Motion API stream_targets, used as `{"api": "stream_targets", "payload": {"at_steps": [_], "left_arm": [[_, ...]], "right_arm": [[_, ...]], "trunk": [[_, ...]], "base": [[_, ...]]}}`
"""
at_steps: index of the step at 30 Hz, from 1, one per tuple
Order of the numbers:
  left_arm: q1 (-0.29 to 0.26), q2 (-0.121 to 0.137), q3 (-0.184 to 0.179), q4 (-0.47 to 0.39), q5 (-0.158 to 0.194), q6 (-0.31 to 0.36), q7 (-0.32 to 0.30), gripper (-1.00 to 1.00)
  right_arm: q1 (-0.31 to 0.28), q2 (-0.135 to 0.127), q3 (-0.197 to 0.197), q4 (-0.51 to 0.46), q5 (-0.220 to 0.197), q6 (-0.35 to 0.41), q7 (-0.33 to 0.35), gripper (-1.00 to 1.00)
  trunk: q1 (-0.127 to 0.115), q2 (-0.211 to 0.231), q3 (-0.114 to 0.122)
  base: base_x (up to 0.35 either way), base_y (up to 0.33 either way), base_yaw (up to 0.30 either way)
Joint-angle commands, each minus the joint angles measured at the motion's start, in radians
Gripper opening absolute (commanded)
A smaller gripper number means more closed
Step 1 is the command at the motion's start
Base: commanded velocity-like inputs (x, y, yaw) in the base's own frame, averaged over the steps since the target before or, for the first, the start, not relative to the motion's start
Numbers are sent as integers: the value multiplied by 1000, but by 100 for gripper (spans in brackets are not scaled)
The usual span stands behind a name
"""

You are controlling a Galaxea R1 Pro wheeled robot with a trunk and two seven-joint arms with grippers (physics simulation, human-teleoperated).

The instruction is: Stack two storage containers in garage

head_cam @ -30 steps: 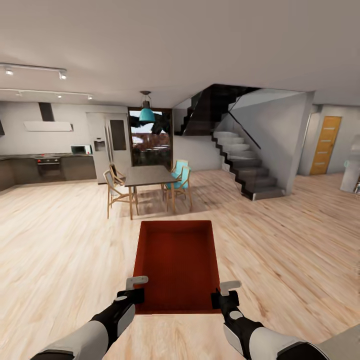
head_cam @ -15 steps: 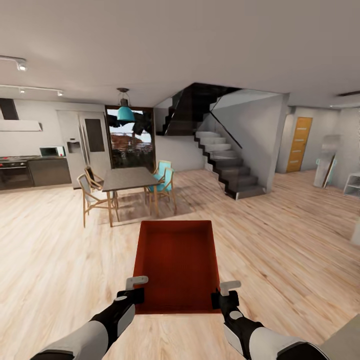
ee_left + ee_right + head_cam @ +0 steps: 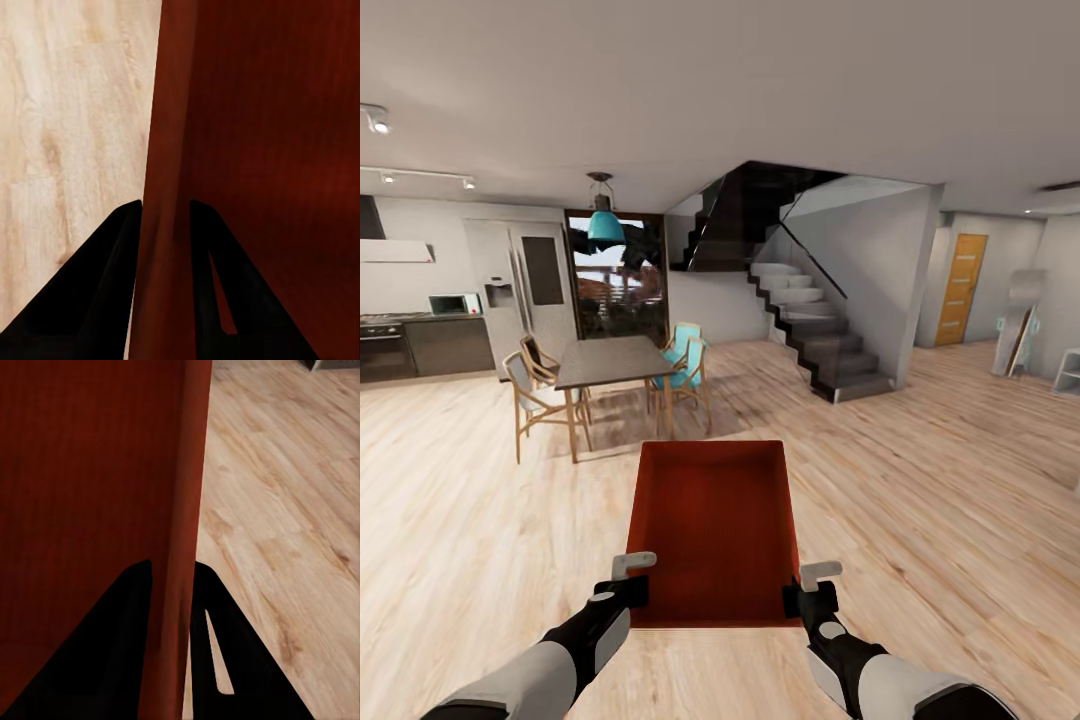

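I've got the left gripper [image 3: 628,578] clamped on the near left corner of the storage container [image 3: 712,530], one finger inside the wall and one outside, and the left wrist view confirms it: dark fingers [image 3: 105,285] pinching the orange-red wall between them. The right gripper [image 3: 810,585] is doing the same at the near right corner, its fingers [image 3: 127,645] astride the opposite wall. So the container hangs between both arms, carried level above the wood-plank floor [image 3: 920,520], open side up, nothing inside that I can see.

Beyond the container, just past its far rim, is a dining table [image 3: 610,362] with wooden and teal chairs. To the container's far right a dark staircase [image 3: 820,340] climbs, and further right stands an orange door [image 3: 960,288]. Kitchen units [image 3: 420,345] sit far off to the container's left.

My read: this is mid-transit with the first container. No concrete floor, no red car in sight, so the garage is yet to be reached. Left to do: get this one down there, fetch the second, and stack it.
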Motion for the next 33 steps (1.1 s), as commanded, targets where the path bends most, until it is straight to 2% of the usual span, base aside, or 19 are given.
{"api": "stream_targets", "payload": {"at_steps": [1, 23, 33], "left_arm": [[0, 34, 9, 2, 8, 2, 29, -100], [0, 33, 9, 3, 10, 2, 29, -100], [0, 33, 9, 4, 10, 2, 29, -100]], "right_arm": [[-1, 0, -13, -2, -4, -21, -3, -100], [-1, 0, -13, -2, -4, -21, -3, -100], [-1, 0, -13, -2, -4, -21, -3, -100]], "trunk": [[1, -1, -2], [1, -1, -2], [1, -1, -2]], "base": [[321, 0, 0], [322, 0, -2], [322, 0, -204]]}}
